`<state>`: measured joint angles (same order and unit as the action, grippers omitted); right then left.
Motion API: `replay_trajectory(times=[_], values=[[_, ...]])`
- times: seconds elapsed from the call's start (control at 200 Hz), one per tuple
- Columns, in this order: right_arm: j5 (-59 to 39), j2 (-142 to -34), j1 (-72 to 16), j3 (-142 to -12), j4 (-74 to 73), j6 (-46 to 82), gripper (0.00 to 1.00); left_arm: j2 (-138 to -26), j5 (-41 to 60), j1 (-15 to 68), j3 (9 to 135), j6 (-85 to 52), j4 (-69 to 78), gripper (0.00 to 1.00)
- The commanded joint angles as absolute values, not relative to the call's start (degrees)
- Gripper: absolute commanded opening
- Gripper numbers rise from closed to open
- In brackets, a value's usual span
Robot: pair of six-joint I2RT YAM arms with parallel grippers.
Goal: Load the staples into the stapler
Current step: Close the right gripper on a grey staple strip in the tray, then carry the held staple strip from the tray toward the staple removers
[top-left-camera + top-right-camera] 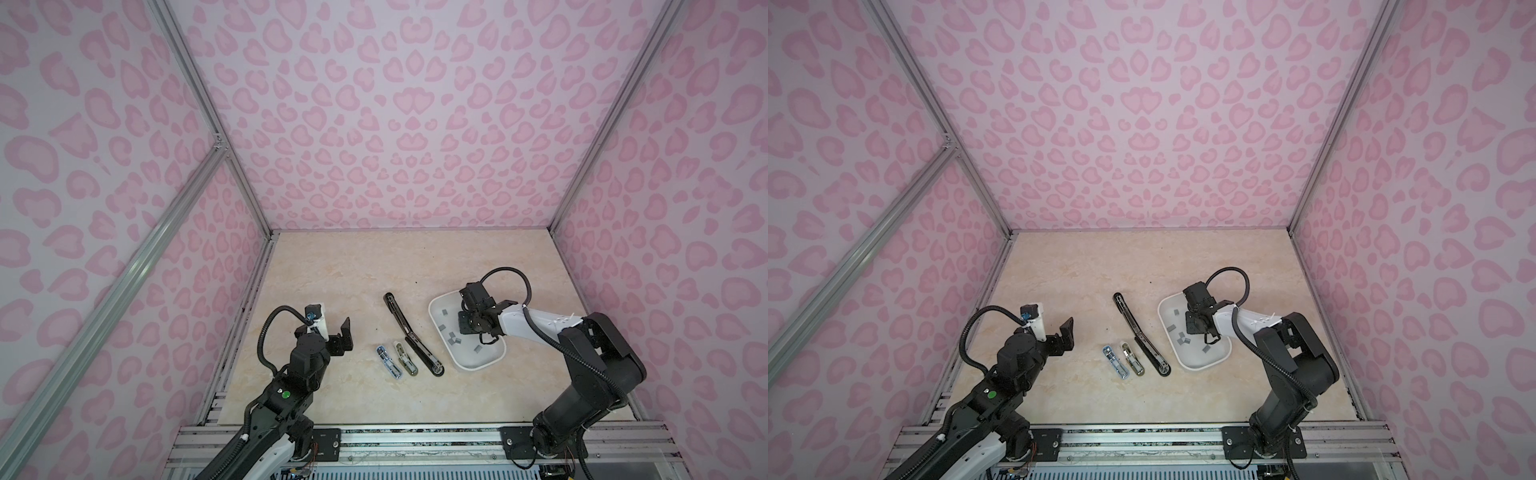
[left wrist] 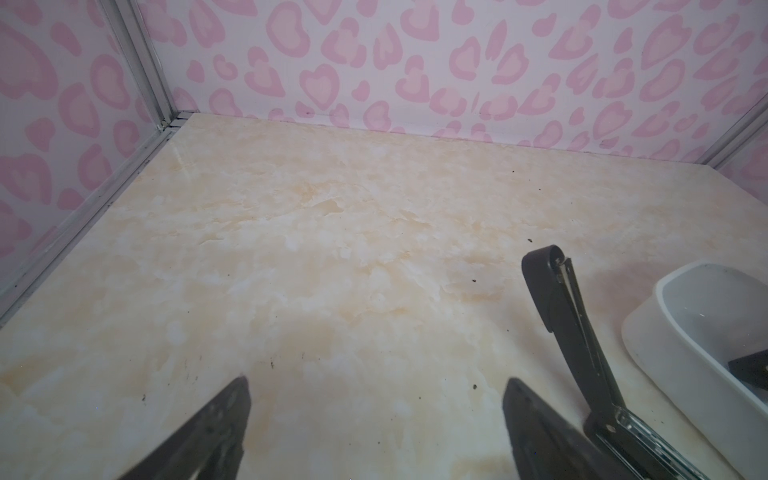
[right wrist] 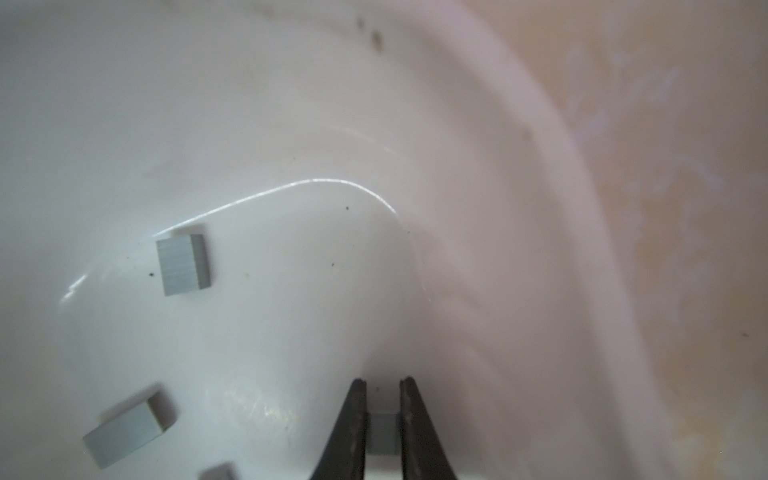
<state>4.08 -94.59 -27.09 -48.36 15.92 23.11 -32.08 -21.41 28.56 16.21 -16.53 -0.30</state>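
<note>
In the right wrist view, the right gripper (image 3: 382, 380) is seen almost closed. Its two dark fingers are pressed against either side of a small grey staple block (image 3: 382, 434), low inside the white tray (image 3: 519, 208) and close to its curved wall. Whether the block has been lifted off the tray floor cannot be told. Other staples (image 3: 183, 264) are scattered loose nearby.

In the left wrist view, the left gripper (image 2: 376, 379) is held wide apart and empty above the table (image 2: 291, 249). The black stapler (image 2: 577, 332) lies near it, untouched.

In both top views, the stapler is laid open flat mid-table. The tray is just to its right, and two smaller staplers, one silver-blue (image 1: 388, 361) and one olive (image 1: 406, 359), are to its left.

A slip is judged the main risk. The block is tiny and smooth, and could be twisted or dropped on the lift, or snapped apart by the squeeze. Because the stapler is not braced, it could be pushed askew when the block is pressed into its narrow channel.
</note>
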Motion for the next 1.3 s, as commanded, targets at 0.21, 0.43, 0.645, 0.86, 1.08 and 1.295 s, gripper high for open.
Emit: replay_trajectory(times=[0.21,0.43,0.645,0.86,1.08,1.295], values=[[3.43,-92.17,-27.15,-47.77,18.47,23.79,0.14,-32.01,-20.83,28.48,15.9,-16.7,0.17,0.95],[3.04,-87.96,-27.11,-47.48,17.59,23.15,0.14,-33.03,-19.92,28.52,16.15,-16.63,0.63,0.95],[2.64,-81.0,-29.09,-46.25,15.85,21.82,0.14,-32.53,-18.34,28.48,15.89,-16.78,1.04,0.94],[5.67,-71.28,-35.83,-44.47,14.38,21.31,0.16,-31.83,-14.52,28.48,17.81,-20.94,-1.6,0.96],[8.55,-64.24,-45.38,-41.64,11.37,22.49,0.17,-32.17,-9.29,28.49,24.22,-31.9,-17.4,0.95],[13.34,-64.47,-55.52,-39.7,7.16,23.66,0.18,-29.91,-8.67,28.48,22.4,-30.15,-22.55,0.98]])
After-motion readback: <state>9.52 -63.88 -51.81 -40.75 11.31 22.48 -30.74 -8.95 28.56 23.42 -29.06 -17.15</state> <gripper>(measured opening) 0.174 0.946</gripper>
